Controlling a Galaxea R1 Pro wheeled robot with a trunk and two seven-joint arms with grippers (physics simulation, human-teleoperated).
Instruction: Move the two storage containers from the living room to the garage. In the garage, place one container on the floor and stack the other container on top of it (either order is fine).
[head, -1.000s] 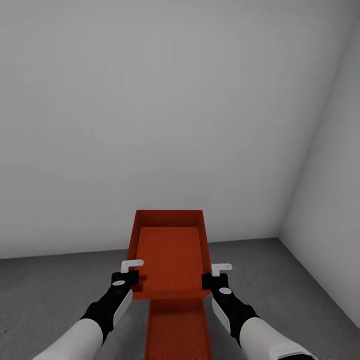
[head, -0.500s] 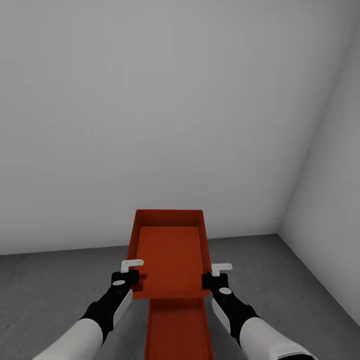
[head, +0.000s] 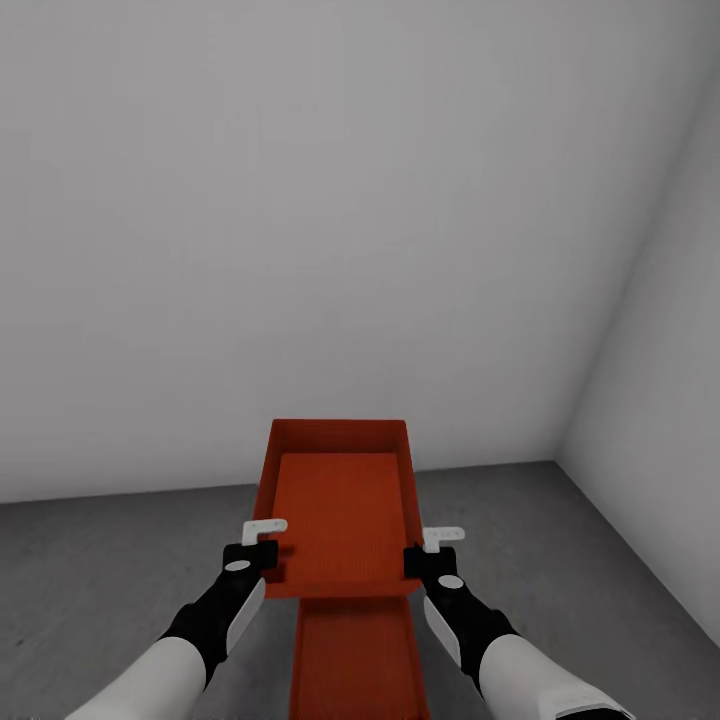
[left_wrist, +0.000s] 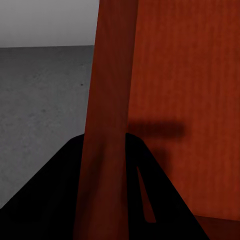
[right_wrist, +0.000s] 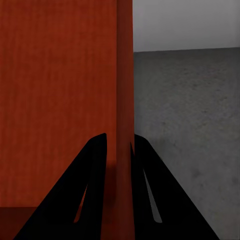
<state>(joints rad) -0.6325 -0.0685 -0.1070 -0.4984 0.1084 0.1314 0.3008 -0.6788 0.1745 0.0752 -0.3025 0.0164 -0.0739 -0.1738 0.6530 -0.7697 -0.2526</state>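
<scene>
Both jaws clamp the upper container (head: 340, 500): left gripper (head: 262, 545) and right gripper (head: 428, 552) each pinch a side wall. The second container (head: 355, 660) sits below them and rides along with the robot. Lower level, edges aligned, then release both together.

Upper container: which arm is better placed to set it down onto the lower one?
Neither alone. Left tool and right tool each clamp a side wall of the upper container, above and ahead of the lower container; lower both together.
</scene>
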